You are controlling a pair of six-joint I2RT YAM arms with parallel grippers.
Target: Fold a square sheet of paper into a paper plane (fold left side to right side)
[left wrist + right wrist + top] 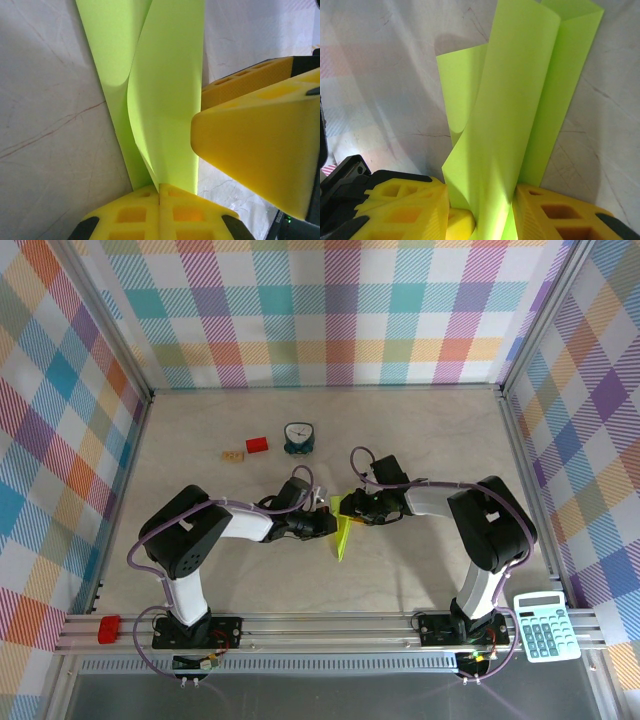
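Sheet of paper (344,532): lime yellow-green, plain, folded lengthwise into a long narrow multi-layer shape tapering to a point at the near end. Raised on edge near the middle of the table (430,440). Layers curl apart, with one crisp crease along the outer flap.

ctr: paper (342,530) | far: clock (298,437), red block (257,445) — table (450,430) R side free

Thin, matt, smooth lime paper (520,100); matt yellow moulded-plastic gripper fingers (250,145); smooth, stone-veined, faintly glossy table (420,440); brushed metal rail (330,625).
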